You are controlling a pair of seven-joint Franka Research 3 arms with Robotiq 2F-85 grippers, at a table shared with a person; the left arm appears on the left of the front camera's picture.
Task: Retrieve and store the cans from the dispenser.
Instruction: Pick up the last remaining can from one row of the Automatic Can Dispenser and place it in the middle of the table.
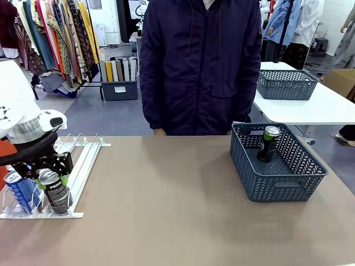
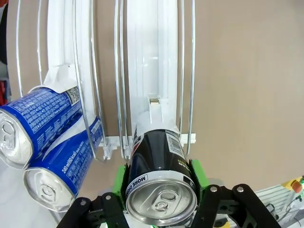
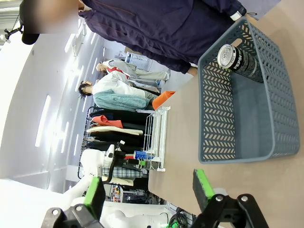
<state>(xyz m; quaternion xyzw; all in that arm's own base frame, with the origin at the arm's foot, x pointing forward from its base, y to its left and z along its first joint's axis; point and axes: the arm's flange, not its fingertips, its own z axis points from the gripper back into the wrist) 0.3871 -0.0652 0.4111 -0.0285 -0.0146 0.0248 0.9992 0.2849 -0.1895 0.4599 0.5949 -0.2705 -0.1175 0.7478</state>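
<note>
front / dispenser: I see the dispenser (image 1: 83, 158) at 8 o'clock on the table (image 1: 166, 210). Its lanes run flat towards my side, and pushers feed the cans to the clear lip.
front / left arm: it comes in from 9 o'clock with the wrist bent down over the lane fronts. The left gripper (image 1: 54, 180) is clamped on the black can (image 1: 57, 198) at the lip.
front / blue cans: the blue cans (image 1: 21, 193) sit in the next lane, at 9 o'clock of the black one, untouched.
front / basket: the basket (image 1: 277, 180) is at 3 o'clock, well apart from the dispenser. One stored can (image 1: 269, 142) leans in its far part. I read this as the drop target.
front / person: the person (image 1: 199, 66) stands at 12 o'clock behind the far edge, not reaching in.
left wrist / grip: green pads press on both sides of the black can's body, just under the top rim. I judge a side grip suits lifting it out between the wire rails.
left wrist / pusher: the white pusher (image 2: 154, 111) is at 12 o'clock, right behind the can's far end.
right wrist / right gripper: the right gripper (image 3: 148, 190) has its jaws spread with nothing between them. It hovers over bare table, with the basket at 2 o'clock. It looks parked clear of the left arm's work.
</note>
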